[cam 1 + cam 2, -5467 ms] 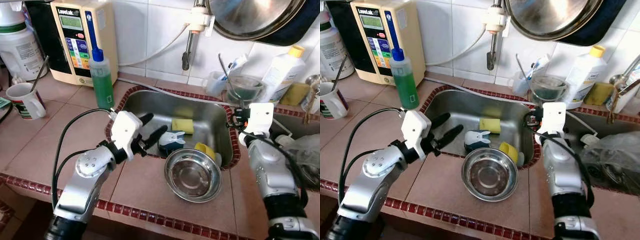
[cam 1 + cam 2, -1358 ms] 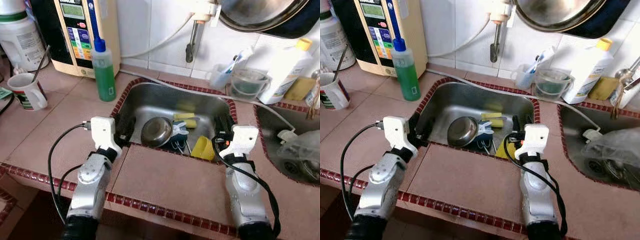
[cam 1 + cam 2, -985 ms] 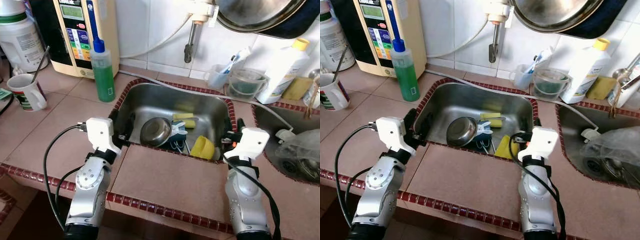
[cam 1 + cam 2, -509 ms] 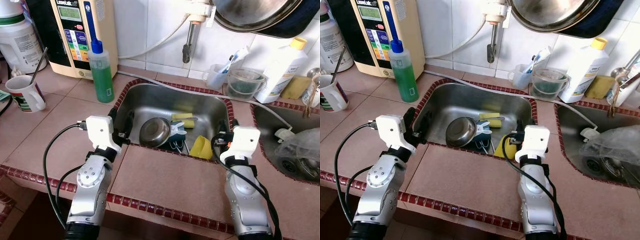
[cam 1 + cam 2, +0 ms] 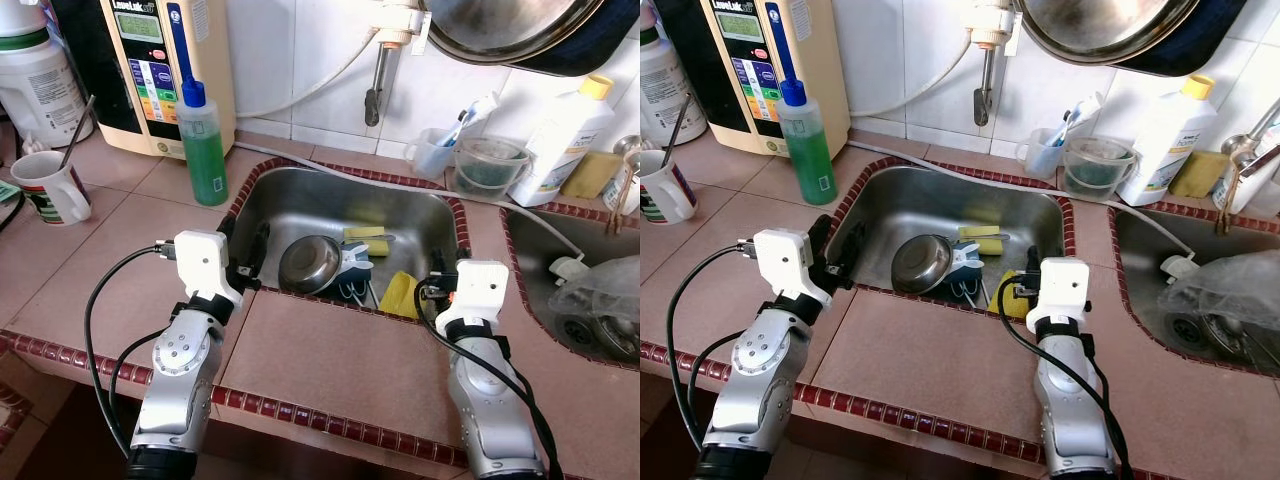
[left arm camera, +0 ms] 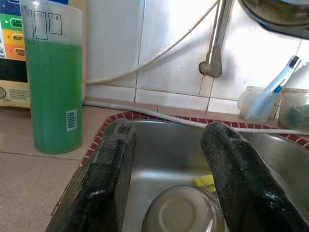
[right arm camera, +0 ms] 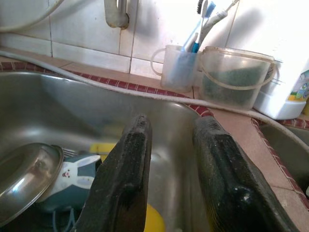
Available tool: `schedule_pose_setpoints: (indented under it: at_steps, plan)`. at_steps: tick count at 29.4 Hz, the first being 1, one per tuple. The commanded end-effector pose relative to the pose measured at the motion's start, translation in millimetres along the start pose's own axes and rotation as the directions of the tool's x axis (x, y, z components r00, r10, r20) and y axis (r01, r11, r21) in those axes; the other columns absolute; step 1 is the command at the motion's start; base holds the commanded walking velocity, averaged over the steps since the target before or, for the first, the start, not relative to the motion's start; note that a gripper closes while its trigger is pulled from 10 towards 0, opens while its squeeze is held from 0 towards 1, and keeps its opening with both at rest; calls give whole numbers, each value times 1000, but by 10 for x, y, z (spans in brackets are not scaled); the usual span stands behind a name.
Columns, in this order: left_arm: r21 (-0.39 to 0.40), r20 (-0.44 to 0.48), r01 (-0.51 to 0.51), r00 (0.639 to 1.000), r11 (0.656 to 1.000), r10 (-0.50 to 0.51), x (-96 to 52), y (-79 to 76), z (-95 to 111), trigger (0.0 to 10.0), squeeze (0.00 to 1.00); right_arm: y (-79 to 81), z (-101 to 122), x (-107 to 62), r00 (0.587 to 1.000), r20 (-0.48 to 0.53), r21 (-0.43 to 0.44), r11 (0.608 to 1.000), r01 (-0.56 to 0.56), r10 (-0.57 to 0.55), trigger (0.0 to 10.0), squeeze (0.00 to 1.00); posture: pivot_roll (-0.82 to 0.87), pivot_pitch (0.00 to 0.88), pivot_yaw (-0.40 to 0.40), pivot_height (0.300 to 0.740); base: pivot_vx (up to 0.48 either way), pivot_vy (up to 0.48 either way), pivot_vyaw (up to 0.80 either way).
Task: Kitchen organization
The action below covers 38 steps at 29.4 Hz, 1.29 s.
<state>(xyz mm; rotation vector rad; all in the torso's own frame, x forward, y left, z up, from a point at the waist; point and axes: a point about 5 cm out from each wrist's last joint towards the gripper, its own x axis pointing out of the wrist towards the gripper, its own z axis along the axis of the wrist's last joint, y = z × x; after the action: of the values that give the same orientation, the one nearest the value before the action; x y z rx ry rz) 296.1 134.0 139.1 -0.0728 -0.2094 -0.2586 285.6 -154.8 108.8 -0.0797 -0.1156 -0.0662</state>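
The steel bowl (image 5: pixel 309 263), which 5.5 seconds ago sat upright on the tiled worktop (image 5: pixel 330 350) at the sink's front edge, now lies tilted inside the sink (image 5: pixel 300 205), resting against a blue and white rabbit-shaped item (image 5: pixel 352 266), with a yellow cup (image 5: pixel 402 295) nearby. Both arms have drawn back to the sink's near rim: the left pincer (image 6: pixel 169 159) hangs open and empty over the left edge, and the right pincer (image 7: pixel 171 159) is open and empty just above the yellow cup. This suggests the bowl step is finished and the cup may be next.
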Motion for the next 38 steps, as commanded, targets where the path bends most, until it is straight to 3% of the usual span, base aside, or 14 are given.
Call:
schedule_pose_setpoints:
  at_steps: [1, 17, 38]
  plan:
    - [11, 8, 11, 1000, 1000, -12, 3, -27, 42, 10000, 0, -31, 44, -5, 1000, 14, -10, 1000, 3, -3, 10000, 0, 78, 0, -42, 740, 0, 0, 0]
    - [30, -4, 30, 1000, 999, -30, 30, -56, 35, 10000, 0, -23, 28, 18, 1000, 8, -30, 999, -13, 13, 10000, 0, 82, 0, -49, 740, 0, 0, 0]
    - [37, -18, 39, 999, 999, -38, 24, -65, 13, 10000, 0, -14, -12, -3, 1000, -5, -48, 998, -31, 31, 10000, 0, 83, 0, -51, 740, -246, 0, 0]
